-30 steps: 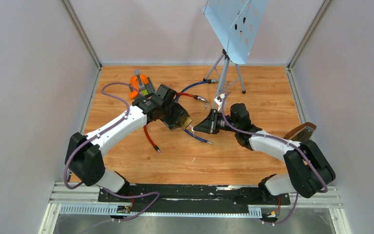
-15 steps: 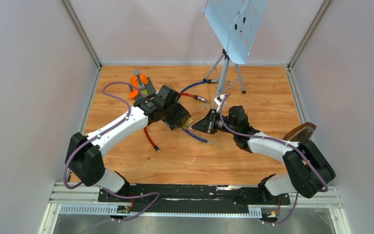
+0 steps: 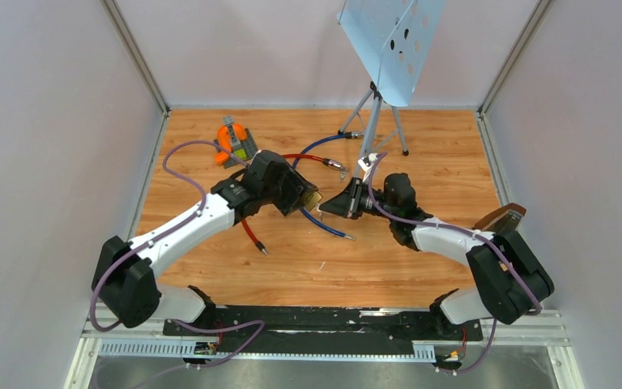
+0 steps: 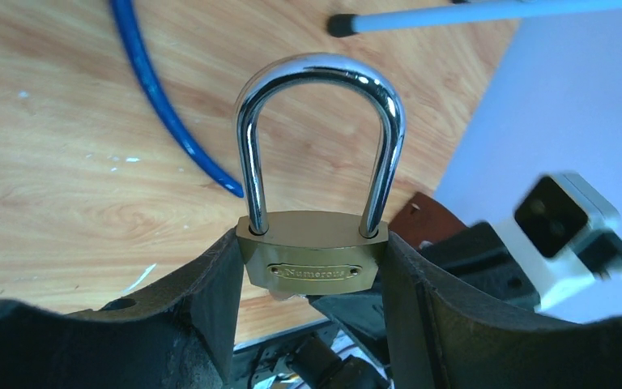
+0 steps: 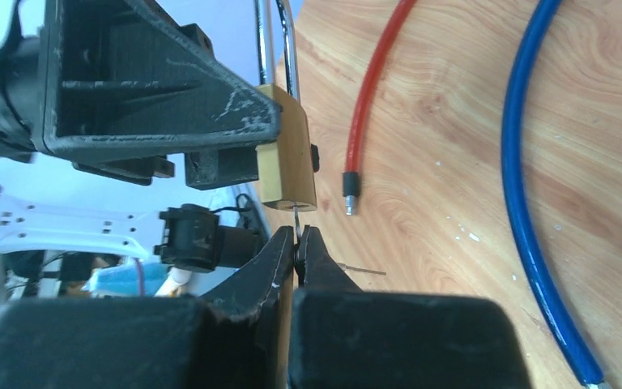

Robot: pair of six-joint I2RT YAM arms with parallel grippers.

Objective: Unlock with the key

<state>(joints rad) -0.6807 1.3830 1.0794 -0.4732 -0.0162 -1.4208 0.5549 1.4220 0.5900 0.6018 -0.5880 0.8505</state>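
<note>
A brass padlock (image 4: 314,253) with a closed chrome shackle (image 4: 320,121) is clamped between the fingers of my left gripper (image 4: 312,275), held above the wooden table near its middle; it also shows in the top view (image 3: 311,199). My right gripper (image 5: 298,240) is shut on a thin metal key (image 5: 296,219), edge-on to the camera. The key's blade enters the underside of the padlock's body (image 5: 287,158). In the top view my right gripper (image 3: 334,206) faces the left gripper (image 3: 304,198), tip to tip.
A blue cable (image 3: 324,223) and a red cable (image 3: 251,231) lie on the table under and around the grippers. An orange and grey tool (image 3: 236,141) sits at the back left. A music stand's tripod (image 3: 377,121) stands at the back centre. A brown object (image 3: 500,219) lies at the right edge.
My left arm has shifted, its elbow moving left and down, with the padlock staying near the middle. My right gripper has stayed against the padlock.
</note>
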